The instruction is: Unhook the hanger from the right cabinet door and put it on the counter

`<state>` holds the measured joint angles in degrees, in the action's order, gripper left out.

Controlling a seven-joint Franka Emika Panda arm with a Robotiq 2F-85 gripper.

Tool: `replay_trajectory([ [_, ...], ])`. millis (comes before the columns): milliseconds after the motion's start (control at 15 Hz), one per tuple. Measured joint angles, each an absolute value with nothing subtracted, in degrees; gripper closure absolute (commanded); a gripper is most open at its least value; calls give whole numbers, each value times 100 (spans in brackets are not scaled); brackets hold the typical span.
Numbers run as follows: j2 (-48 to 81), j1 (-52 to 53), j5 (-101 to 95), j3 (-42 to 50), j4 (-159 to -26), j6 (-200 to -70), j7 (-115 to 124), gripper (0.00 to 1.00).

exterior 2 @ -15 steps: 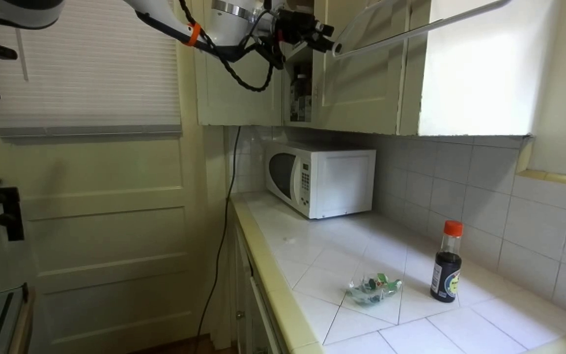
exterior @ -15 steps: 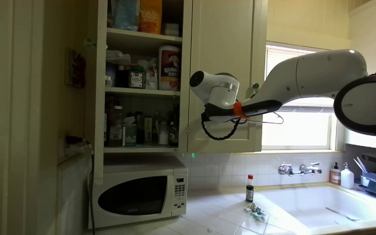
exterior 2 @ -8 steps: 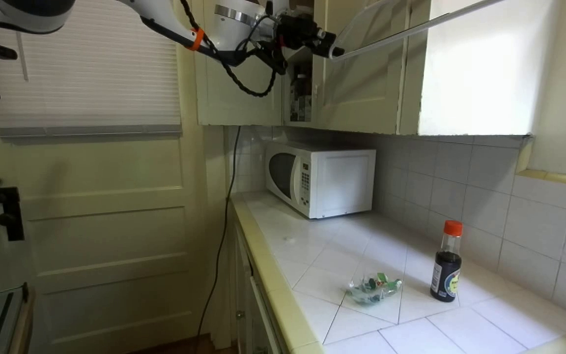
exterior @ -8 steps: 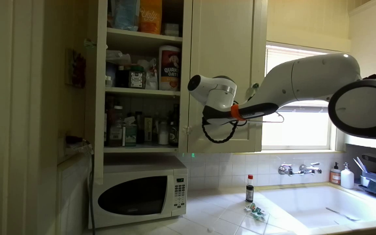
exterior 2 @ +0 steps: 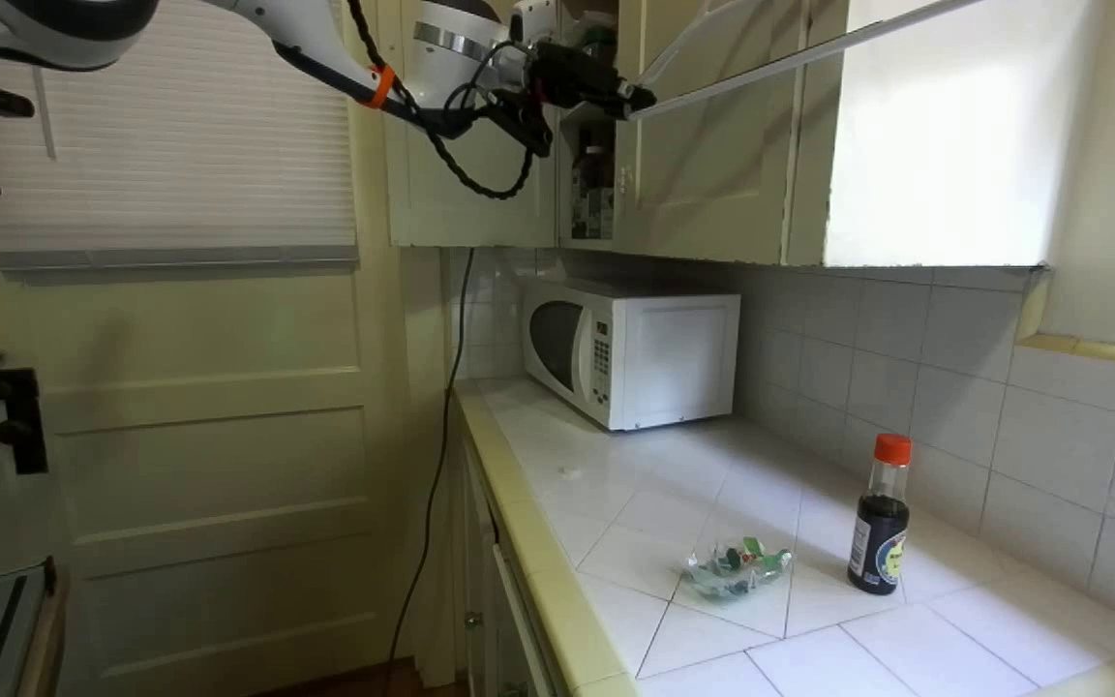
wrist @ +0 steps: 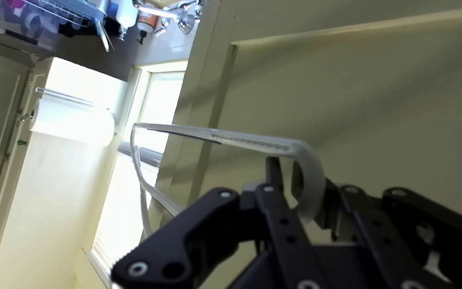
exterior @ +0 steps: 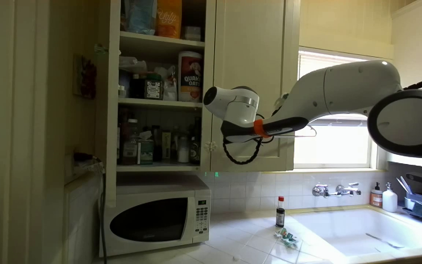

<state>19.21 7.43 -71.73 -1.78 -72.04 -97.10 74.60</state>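
Clamping the gripper (wrist: pixel 288 180) on a rounded corner of the hanger (wrist: pixel 251 141), having sunk slightly and slid sideways over the last second, not yet carrying it along and so probably still before the unhooking, though impossible to confirm. Showing at the gripper smooth, translucent white plastic in a long, bent outline, then, just past the gripper, matte cream paint on the panelled right cabinet door (wrist: pixel 355 100). Still needing to reach, well below the gripper, the glossy white-tiled bench (exterior 2: pixel 635 474), set with a crinkled clear wrapper (exterior 2: pixel 737 571), a red-capped bottle (exterior 2: pixel 879 537) and, farther off, the boxy microwave (exterior 2: pixel 678 358).
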Motion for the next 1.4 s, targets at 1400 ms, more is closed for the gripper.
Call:
replay_trajectory([
  [1400, -51, 758, -7635, -179, -8402, -7248, 8913, 98],
])
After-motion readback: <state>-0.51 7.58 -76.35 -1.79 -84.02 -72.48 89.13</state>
